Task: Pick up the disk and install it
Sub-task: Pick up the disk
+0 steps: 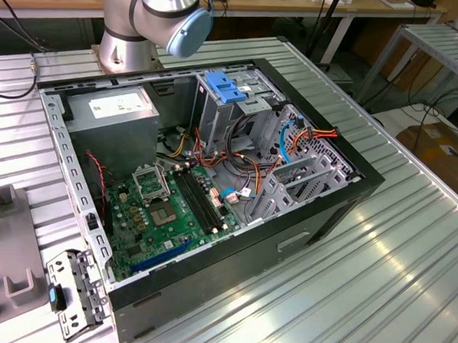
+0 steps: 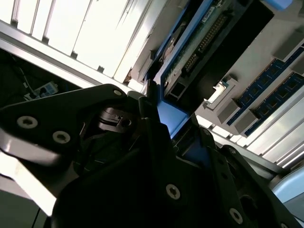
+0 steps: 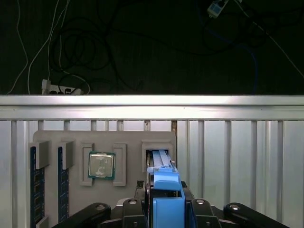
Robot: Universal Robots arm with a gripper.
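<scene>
Gripper (image 3: 166,213) closed on the disk (image 3: 164,178): in the first wrist view the black fingers (image 3: 142,209) sit tight against both sides of the disk's blue rail. Disk stands on edge, its far end in a slot of the grey tray (image 3: 128,137). CPU (image 3: 101,166) lies in the tray pocket just beside that slot, and the RAM sticks (image 3: 35,185) stand in slots further along. Tray rests on the ribbed metal tabletop (image 3: 237,156); dark floor with cables beyond its edge.

Second wrist view: gripper (image 2: 168,116) seen from close up, blue rail clamped between the fingers (image 2: 145,114). Disk (image 2: 199,42) shows its green circuit-board face and connector pins, running away from the gripper. Blue RAM sticks (image 2: 275,90) are near it.

Exterior view: open PC case (image 1: 302,244) lies on its side at mid frame on the tabletop (image 1: 376,287). Arm (image 1: 156,14) base and elbow at upper left. Inside the case: power supply (image 1: 113,108) at upper left, cage (image 1: 222,90) with a blue top at upper centre, motherboard (image 1: 165,214) at lower left, cables around the middle. Loose metal bracket (image 1: 73,294) with a blue clip lies at lower left, just beside the case.
</scene>
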